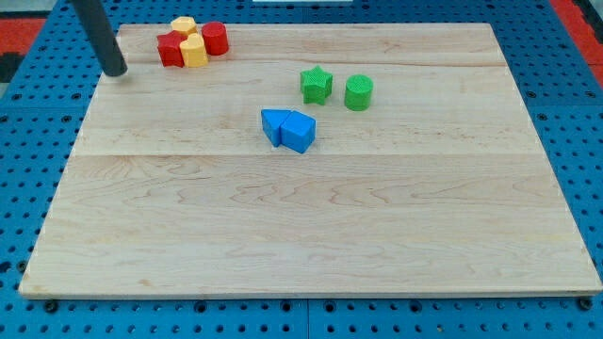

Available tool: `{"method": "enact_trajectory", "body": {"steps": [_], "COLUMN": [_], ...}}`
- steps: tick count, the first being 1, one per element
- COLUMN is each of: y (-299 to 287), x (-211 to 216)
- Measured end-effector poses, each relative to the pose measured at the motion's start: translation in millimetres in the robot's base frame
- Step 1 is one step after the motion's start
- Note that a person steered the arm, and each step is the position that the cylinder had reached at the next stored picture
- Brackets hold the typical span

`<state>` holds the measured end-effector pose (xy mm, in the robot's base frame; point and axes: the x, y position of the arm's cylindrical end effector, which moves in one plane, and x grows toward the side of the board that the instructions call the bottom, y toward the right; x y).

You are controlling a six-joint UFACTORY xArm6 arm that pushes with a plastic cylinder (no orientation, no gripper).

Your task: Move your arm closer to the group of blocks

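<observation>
A tight group of blocks sits at the board's top left: a yellow block (183,25) at the back, a red cylinder (215,39) on the right, a red block (171,50) on the left and a yellow block (193,52) in front. My tip (115,70) stands on the board's top left edge, a short way to the left of and slightly below this group, apart from it. Two blue blocks (288,129) touch each other near the board's middle. A green star (316,85) and a green cylinder (358,92) stand to their upper right.
The wooden board (311,226) lies on a blue pegboard surface (19,188). The rod leans up and left out of the view's top.
</observation>
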<state>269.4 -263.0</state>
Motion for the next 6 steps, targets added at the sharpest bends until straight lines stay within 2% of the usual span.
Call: {"method": "enact_trajectory", "body": {"steps": [1,3,5,6], "y": [1.6,26.3,96.6,96.3], "x": [-72.2,-77.2,-77.5,-62.2]}}
